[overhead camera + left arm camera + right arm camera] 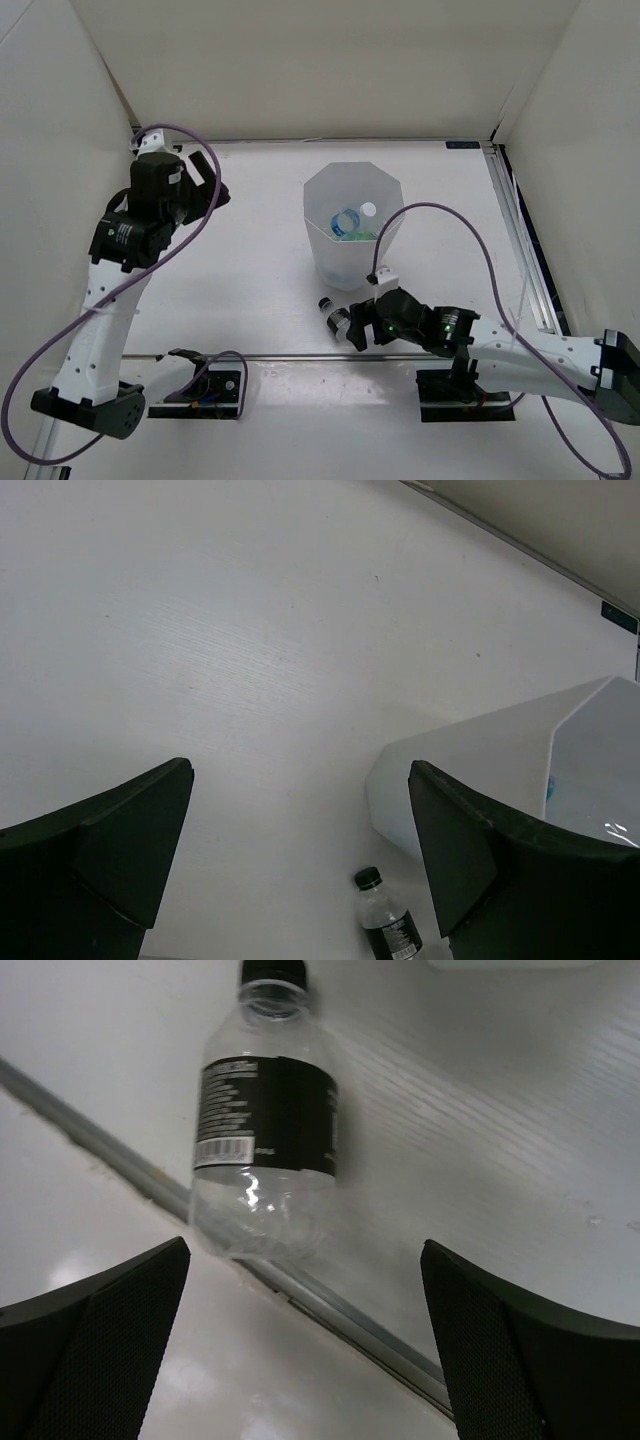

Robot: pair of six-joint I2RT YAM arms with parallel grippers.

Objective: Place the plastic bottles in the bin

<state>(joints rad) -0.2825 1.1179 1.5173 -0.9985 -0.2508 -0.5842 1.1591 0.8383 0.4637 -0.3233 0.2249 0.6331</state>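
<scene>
I am holding my right gripper [305,1250] and left gripper [300,770] open, with only the short dark-label bottle [263,1140] by the metal strip across the table still outside the bin [345,272].

The white table [250,270] carries the translucent white bin [345,265], which stands upright on its narrow base a little beyond the middle of the surface. Just on the near side of the bin, close to its base but apart from it, the short bottle with a dark label [336,318] lies on its side. Its dark cap points roughly toward the bin and its clear bottom end toward a thin metal strip [290,356] that crosses the table farther out on that same side.
</scene>
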